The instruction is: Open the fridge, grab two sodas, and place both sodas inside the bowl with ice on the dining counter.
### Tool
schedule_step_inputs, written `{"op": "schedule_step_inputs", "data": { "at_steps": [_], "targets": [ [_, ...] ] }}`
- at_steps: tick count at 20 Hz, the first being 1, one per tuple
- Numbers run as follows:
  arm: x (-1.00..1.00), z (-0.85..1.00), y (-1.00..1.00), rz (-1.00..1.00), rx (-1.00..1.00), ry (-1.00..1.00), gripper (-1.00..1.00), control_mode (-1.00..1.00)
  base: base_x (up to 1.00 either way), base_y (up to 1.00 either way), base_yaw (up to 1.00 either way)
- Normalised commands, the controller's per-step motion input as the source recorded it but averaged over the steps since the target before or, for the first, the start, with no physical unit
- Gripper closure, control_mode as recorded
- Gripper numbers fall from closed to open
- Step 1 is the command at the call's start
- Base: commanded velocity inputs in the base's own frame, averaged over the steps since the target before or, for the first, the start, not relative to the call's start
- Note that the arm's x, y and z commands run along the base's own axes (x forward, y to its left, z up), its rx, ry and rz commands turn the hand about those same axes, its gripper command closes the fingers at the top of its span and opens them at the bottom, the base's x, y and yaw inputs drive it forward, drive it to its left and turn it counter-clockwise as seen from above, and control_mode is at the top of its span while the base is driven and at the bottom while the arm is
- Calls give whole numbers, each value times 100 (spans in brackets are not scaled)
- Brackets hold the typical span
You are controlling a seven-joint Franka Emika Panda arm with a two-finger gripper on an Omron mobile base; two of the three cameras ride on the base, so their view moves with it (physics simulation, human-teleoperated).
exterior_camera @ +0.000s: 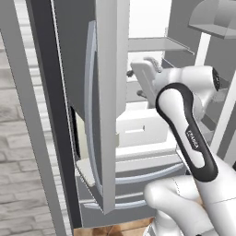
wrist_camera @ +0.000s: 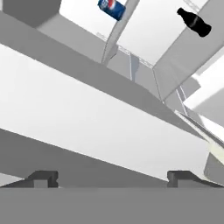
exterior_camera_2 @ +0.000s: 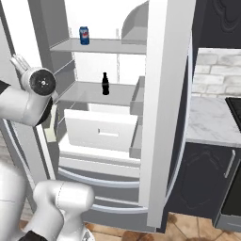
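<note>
The blue can [exterior_camera_2: 84, 35] on the upper fridge shelf [exterior_camera_2: 101, 45] carries a round red, white and blue emblem like a Pepsi logo, seen also in the hand view, though no letters on it can be read. The dark band on the robot's forearm [exterior_camera: 193, 139] bears small white lettering that looks like "FRANKA" but is too small to be sure. The dark bottle [exterior_camera_2: 105, 84] on the shelf below shows no legible label.

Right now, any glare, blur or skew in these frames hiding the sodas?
Right base view: sharp, flat lighting; blue can and dark bottle clear against the blown-out white fridge interior. Hand view: strongly rolled, both sodas at the top edge. Left base view: arm and door block the shelves.
</note>
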Motion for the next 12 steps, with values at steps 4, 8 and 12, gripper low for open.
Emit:
{"op": "schedule_step_inputs", "data": {
  "at_steps": [4, 8, 12],
  "targets": [
    [34, -5, 24, 6, 20, 8, -100, -100, 0, 0, 0],
    [20, -12, 33, 8, 19, 6, -100, -100, 0, 0, 0],
    [-4, -20, 53, 11, 13, 1, -100, -100, 0, 0, 0]
  ]
}}
